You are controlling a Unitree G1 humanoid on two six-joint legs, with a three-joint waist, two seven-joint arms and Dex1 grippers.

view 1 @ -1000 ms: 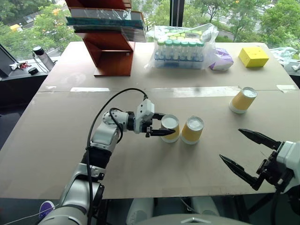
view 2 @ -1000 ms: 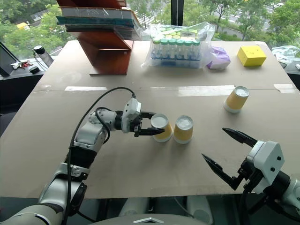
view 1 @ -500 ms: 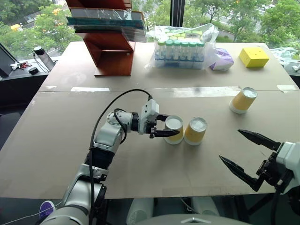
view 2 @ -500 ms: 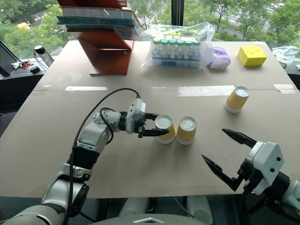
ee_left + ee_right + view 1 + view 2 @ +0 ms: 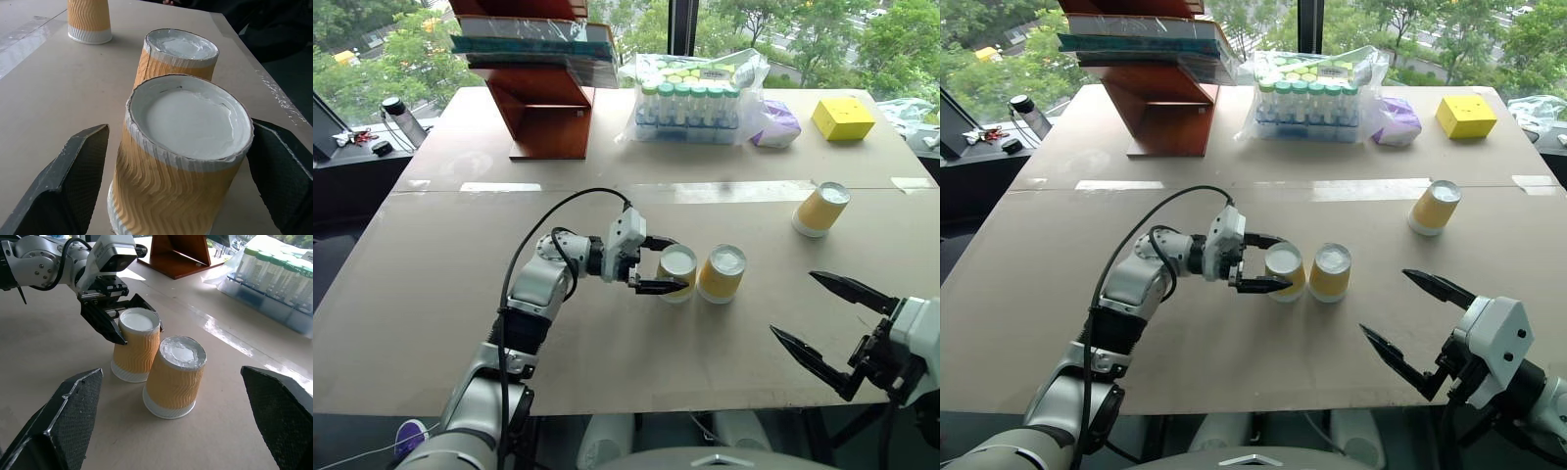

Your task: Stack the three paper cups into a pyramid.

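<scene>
table (image 5: 440,294) — tan | windows (image 5: 783,24) — trees, daylight

Left claw (image 5: 662,265) brackets one cup (image 5: 676,272); neighbor cup (image 5: 722,273) alongside.

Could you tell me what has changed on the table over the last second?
The left gripper has opened and let go of the cup it was clamping; its fingers now stand apart on either side of it. Before that it nudged this cup slightly closer to the second cup. The third cup and the open right gripper stayed as they were.
</scene>
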